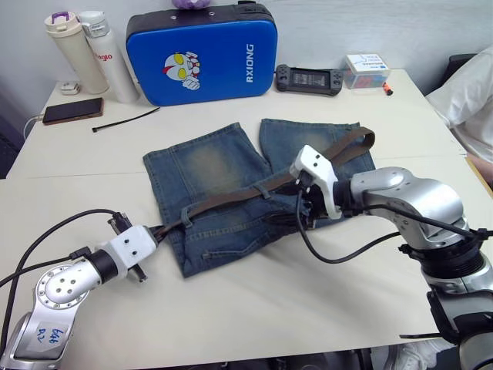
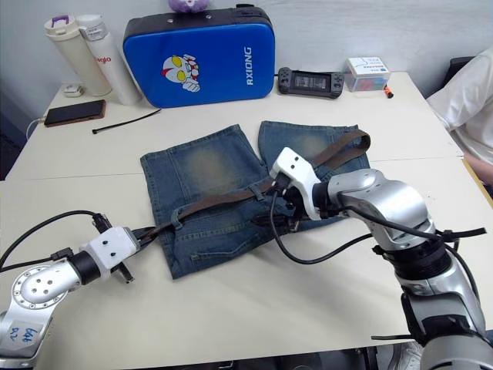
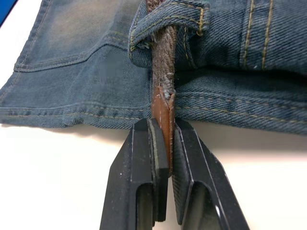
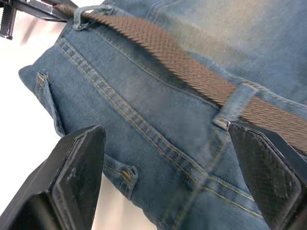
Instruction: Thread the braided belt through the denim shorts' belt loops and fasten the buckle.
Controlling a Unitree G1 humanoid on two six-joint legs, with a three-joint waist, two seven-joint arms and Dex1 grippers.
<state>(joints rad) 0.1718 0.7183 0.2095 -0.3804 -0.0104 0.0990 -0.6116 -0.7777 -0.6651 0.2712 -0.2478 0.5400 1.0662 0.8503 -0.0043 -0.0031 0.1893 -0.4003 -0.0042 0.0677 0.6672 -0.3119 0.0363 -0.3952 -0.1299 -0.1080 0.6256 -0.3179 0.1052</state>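
**Left gripper clamps belt tip, right gripper spread over shorts**

Left wrist view: left gripper (image 3: 165, 158) pinched on the belt (image 1: 231, 199) tip, just past one loop (image 3: 168, 21). Right wrist view: right gripper (image 4: 180, 158) wide apart, holding nothing, above the shorts (image 1: 223, 193) at frame centre. Head views: one belt, one shorts, two bottles (image 1: 91, 54) upper left.

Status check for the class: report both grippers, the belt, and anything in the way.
Left gripper shut on the braided belt tip, past a belt loop. Right gripper open over the denim shorts. Buckle not visible. Nothing blocking.
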